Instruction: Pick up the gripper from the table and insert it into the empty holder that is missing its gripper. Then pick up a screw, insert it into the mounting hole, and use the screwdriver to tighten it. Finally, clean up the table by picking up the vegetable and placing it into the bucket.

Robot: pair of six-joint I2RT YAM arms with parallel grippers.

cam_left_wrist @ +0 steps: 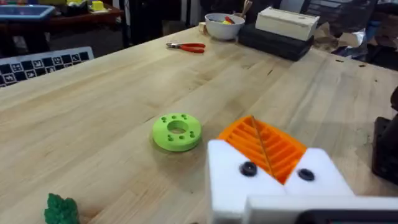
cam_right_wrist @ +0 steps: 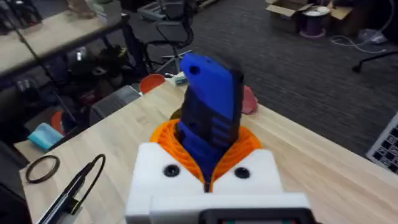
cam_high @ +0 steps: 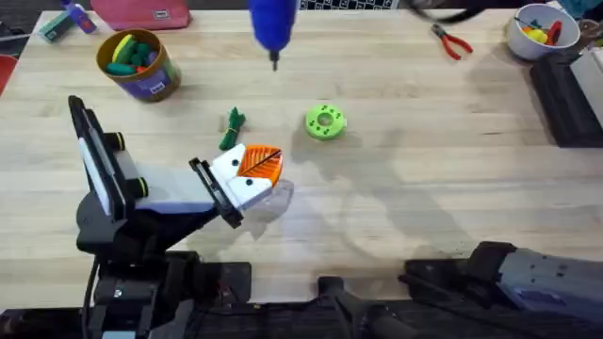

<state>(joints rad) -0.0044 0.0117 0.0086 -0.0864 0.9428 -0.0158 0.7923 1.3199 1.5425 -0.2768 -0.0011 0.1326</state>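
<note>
My right gripper (cam_right_wrist: 208,152) is shut on the blue screwdriver (cam_right_wrist: 210,93), which stands up between its orange pads. From overhead the screwdriver (cam_high: 273,24) hangs over the table's far side, bit pointing down. My left gripper (cam_high: 256,168) rests low over the table's middle, shut, its two orange pads (cam_left_wrist: 261,146) pressed together in white blocks, each with a dark screw head (cam_left_wrist: 249,168). I cannot tell which block is the holder. The dark green vegetable (cam_high: 233,129) lies just beyond the left gripper and shows as the vegetable (cam_left_wrist: 62,209) too. The bucket (cam_high: 138,64) stands far left. A loose gripper is out of view.
A bright green disc with holes (cam_high: 325,122) lies right of the vegetable. Red-handled pliers (cam_high: 452,41) and a white bowl (cam_high: 539,33) of toys sit at the far right, beside a dark box (cam_high: 570,94). Pink and purple items lie along the far left edge.
</note>
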